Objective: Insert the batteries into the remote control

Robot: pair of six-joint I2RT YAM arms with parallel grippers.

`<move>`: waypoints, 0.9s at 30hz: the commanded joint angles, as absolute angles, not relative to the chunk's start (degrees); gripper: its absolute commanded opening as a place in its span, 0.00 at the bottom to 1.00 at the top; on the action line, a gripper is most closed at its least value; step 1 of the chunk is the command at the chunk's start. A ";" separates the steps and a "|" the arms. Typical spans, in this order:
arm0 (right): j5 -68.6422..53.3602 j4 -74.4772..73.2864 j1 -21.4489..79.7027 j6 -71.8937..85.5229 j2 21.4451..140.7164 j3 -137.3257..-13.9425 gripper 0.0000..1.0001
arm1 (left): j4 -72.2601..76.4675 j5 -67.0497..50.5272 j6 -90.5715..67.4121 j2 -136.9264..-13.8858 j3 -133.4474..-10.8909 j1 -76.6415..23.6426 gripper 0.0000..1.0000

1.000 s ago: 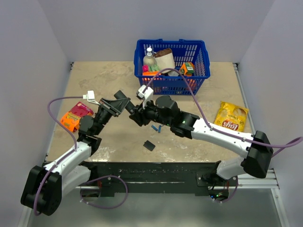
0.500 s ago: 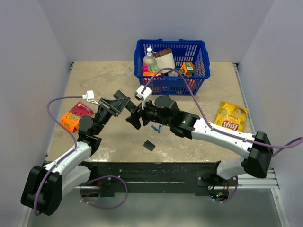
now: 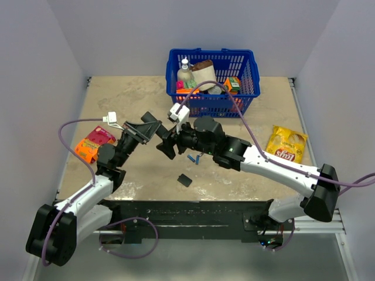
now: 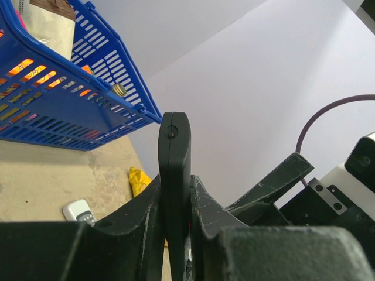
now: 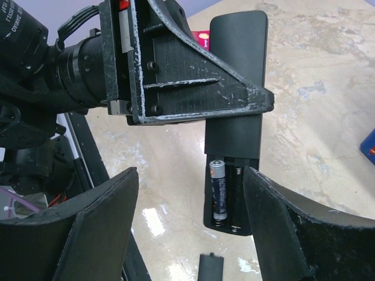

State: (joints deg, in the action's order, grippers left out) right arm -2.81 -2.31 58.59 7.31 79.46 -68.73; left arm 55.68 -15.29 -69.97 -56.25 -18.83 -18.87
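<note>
Remote control (image 5: 236, 52) is clamped in the left pincer (image 4: 176, 202) over the counter (image 3: 129, 99), its open battery bay (image 5: 237, 199) turned toward the right pincer (image 5: 190, 234), seemingly for loading. That pincer is released, empty, straddling the bay. One battery (image 5: 218, 190) sits inside; the neighbouring slot looks vacant. Blue cells (image 3: 194, 158) lie below. At twelve o'clock, a blue basket (image 3: 172, 73) holds a bottle (image 3: 185, 71) and packets.

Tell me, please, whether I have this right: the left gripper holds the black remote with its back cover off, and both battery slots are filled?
Not quite. The left gripper does hold the black remote with its back cover off, but only one slot is filled. The right wrist view shows a single battery seated, and the slot beside it is empty.
</note>
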 commanded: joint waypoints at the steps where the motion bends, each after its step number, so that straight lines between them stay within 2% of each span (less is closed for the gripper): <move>1: -2.63 -3.51 57.92 4.84 75.94 -72.24 0.77 | 59.68 -17.49 -71.02 -56.25 -20.83 -19.07 0.00; 13: -11.51 -5.97 56.25 -11.23 65.92 -70.66 0.85 | 50.63 -23.73 -68.99 -58.97 -27.59 -18.98 0.00; 17: -16.16 -8.87 56.25 -25.91 63.20 -69.96 0.86 | 48.52 -25.75 -69.17 -60.03 -29.87 -18.98 0.00; 22: -19.59 -12.91 55.72 -35.49 63.02 -69.26 0.87 | 47.90 -29.26 -70.31 -61.61 -31.81 -18.98 0.00; 27: -27.31 -16.17 52.65 -38.23 65.12 -71.01 0.86 | 47.90 -33.30 -71.72 -63.28 -33.57 -18.98 0.00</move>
State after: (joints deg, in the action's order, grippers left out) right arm -19.73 -12.75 54.72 -32.14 63.90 -69.49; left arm 46.81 -28.38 -69.95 -62.65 -30.26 -18.87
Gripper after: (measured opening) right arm 0.867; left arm 0.229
